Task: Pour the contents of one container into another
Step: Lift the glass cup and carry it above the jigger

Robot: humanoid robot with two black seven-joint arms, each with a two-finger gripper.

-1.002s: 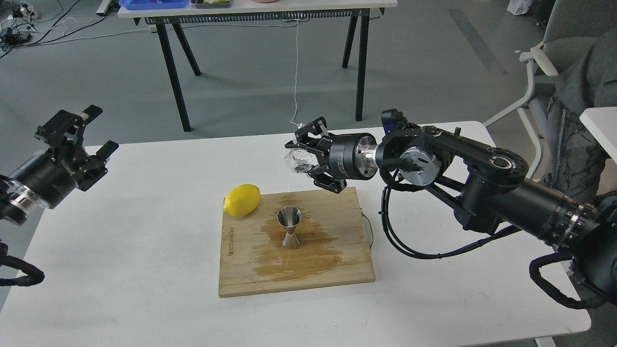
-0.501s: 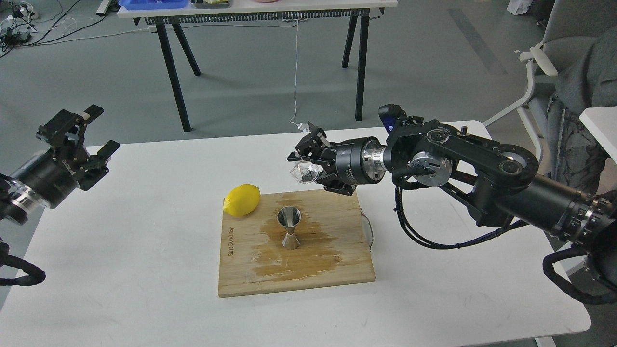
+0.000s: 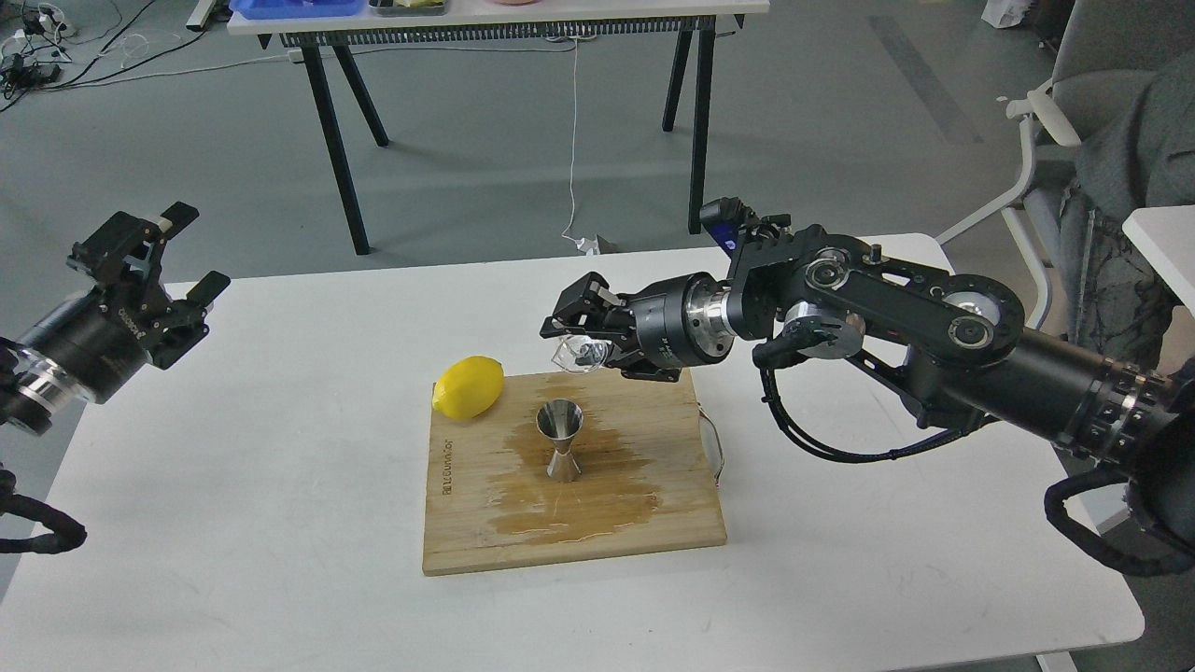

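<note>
A steel hourglass jigger (image 3: 560,441) stands upright in the middle of a wooden board (image 3: 485,532). My right gripper (image 3: 574,338) hangs just above and slightly behind the jigger, shut on the tiny clear glass cup (image 3: 577,354), which lies tilted on its side with its mouth toward the left and down. Far off at the table's left edge, my left gripper (image 3: 173,261) is held in the air with its fingers spread and nothing between them.
A yellow lemon (image 3: 469,386) rests on the board's back left corner. A wet stain (image 3: 579,495) spreads over the board around the jigger. A thin metal handle is fixed to the board's right edge. A second table (image 3: 504,19) stands behind.
The right gripper has come down and a little left with the glass cup, and its wrist has turned so the cup tips further over the jigger. The left arm has stayed put.
</note>
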